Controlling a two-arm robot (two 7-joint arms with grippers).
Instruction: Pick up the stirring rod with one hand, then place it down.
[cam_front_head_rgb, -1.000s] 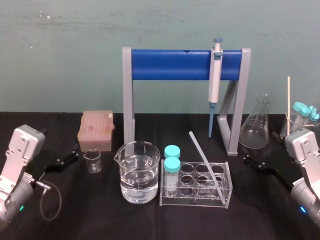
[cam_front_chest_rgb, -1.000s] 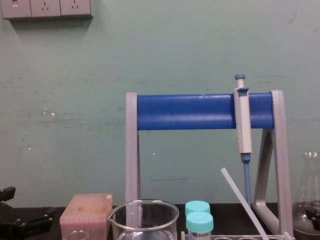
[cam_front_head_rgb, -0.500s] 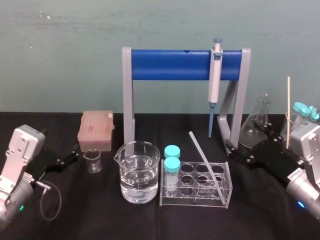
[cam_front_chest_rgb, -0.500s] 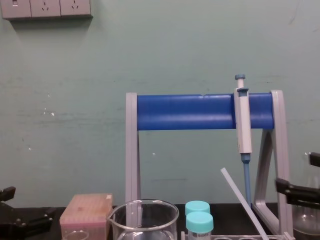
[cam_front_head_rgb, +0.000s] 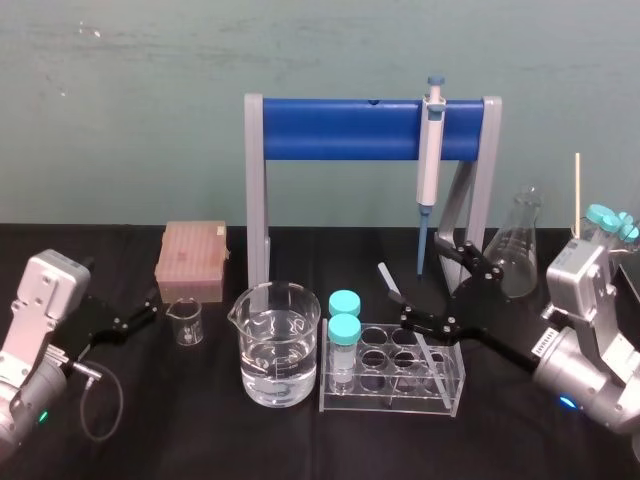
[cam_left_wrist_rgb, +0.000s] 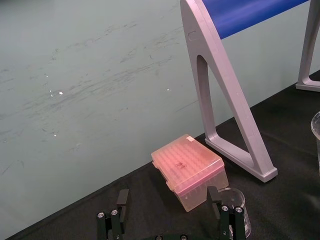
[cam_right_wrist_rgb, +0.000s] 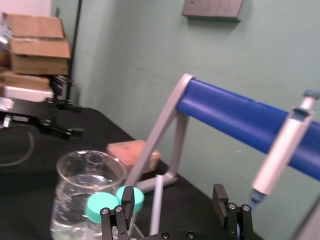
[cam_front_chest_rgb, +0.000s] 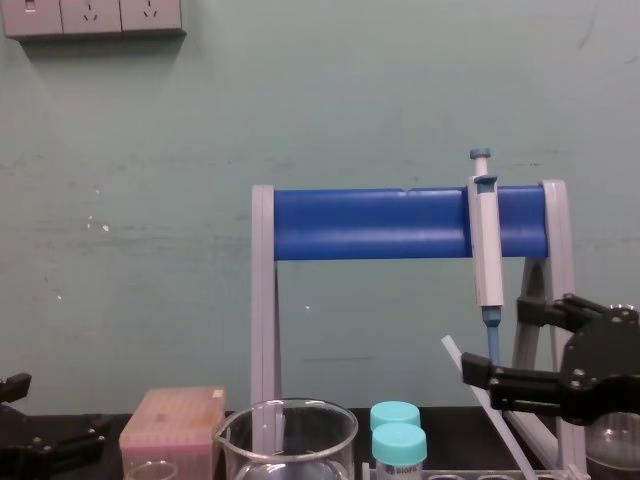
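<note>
2 fingers (cam_front_head_rgb: 468, 260) spread; right gripper (cam_front_head_rgb: 422, 280) near stirring rod (cam_front_head_rgb: 388, 277).

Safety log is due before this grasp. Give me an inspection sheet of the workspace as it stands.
Surface: black table, crowded with labware.
Job's things: thin translucent whitish stirring rod leans in the clear plastic tube rack.
Clutter: water-filled glass beaker, small glass beaker, pink tip box, teal-capped tubes, conical glass flask, white-and-blue pipette on the blue-barred grey stand.
Grippers: black right gripper, jaws open at the rod, not closed on it; black left gripper, jaws open, parked by the small beaker.
Cables: grey loop at the left wrist.
Surroundings: green wall, white wall sockets.
</note>
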